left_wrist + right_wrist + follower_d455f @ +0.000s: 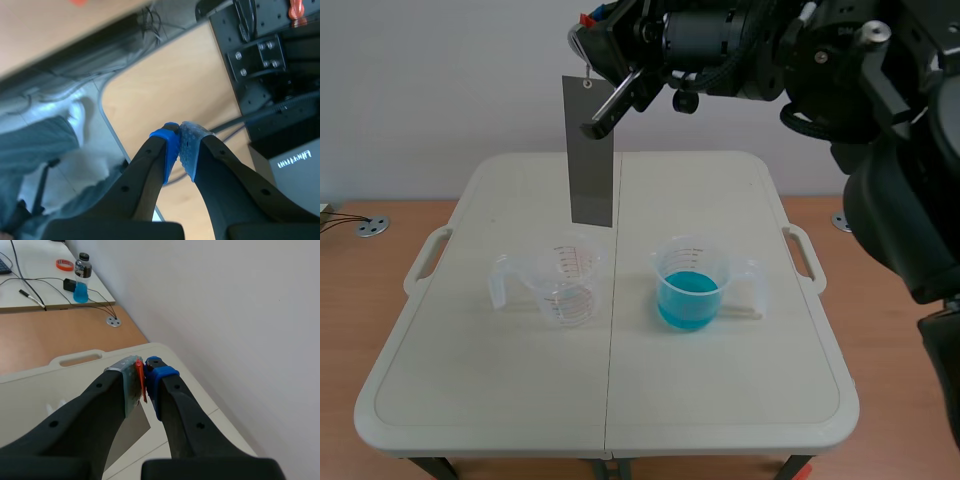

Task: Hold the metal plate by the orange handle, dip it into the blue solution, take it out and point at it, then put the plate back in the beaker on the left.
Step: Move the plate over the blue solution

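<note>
Right wrist view: the right gripper (142,376) has its fingers clamped on the thin orange handle (141,386), one pad on each flat side, and the grey metal plate (131,432) hangs straight down from that grip. In the scene view the plate sits in the upper middle of the frame, upright, with its lower edge well above the surface (620,400) and in line with the left beaker (565,300), which looks empty. The right beaker (722,272), just right of centre, holds the blue solution (688,297). The two beakers stand near each other but apart.

The left gripper (180,145) has its fingers closed together with nothing between them. Its wrist view shows a desk edge, the floor, cables, a person's legs and a black rack, away from the work.

I cannot tell whether the plate has been dipped yet, since no wetness shows on it. Either way, this looks like a carry with the plate clear of both beakers.

To do it well:
- Keep the pinch firm on the handle so the plate does not swing or twist.
- Move sideways at this height, and descend only once the lower edge is centred over the chosen rim.
- Lower slowly and vertically. The beakers look light and could tip if the plate catches a wall or spout.
- Stop before the fingers reach the liquid.
</note>
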Motion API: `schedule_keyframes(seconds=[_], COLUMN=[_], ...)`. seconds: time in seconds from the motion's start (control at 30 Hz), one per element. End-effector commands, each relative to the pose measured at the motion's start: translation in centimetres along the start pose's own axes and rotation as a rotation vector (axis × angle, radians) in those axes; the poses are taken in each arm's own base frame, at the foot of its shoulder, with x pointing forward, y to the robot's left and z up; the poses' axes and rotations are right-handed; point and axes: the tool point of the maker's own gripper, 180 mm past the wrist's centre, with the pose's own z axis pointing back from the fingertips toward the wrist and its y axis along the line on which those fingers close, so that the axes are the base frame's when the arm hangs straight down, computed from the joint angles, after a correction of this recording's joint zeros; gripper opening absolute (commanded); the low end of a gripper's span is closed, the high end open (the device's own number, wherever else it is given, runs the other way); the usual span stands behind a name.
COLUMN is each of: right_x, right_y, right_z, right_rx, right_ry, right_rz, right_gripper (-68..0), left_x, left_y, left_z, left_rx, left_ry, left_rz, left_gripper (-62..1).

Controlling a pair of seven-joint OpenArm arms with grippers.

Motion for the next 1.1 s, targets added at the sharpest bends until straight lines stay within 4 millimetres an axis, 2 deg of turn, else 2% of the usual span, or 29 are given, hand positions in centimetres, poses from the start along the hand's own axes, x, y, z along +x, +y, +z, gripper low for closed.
schedule_keyframes(seconds=[0.0,0.3,0.47,0.87,1.07], right_x=[1.4,1.9,2.2,1.4,1.4], right_y=[-0.6,-2.1,-2.9,-5.5,-6.4], right_z=[0.7,3.7,5.5,8.7,9.6], right_rx=[-0.007,-0.058,-0.086,-0.153,-0.169], right_ry=[-0.04,-0.024,-0.018,0.018,0.026], right_rz=[0.032,0.054,0.058,0.043,0.056], right_gripper=[-66.2,-66.2,-66.2,-66.2,-66.2], left_x=[2.4,10.3,13.9,19.4,23.1], left_y=[0.1,0.8,1.2,2.1,0.3], left_z=[0.2,1.6,2.2,3.1,3.1], left_rx=[0.004,0.046,0.071,0.102,0.046], left_ry=[-0.062,-0.259,-0.354,-0.509,-0.609], left_rz=[-0.041,-0.136,-0.176,-0.222,-0.274], left_gripper=[-59.2,-59.2,-59.2,-59.3,-59.3])
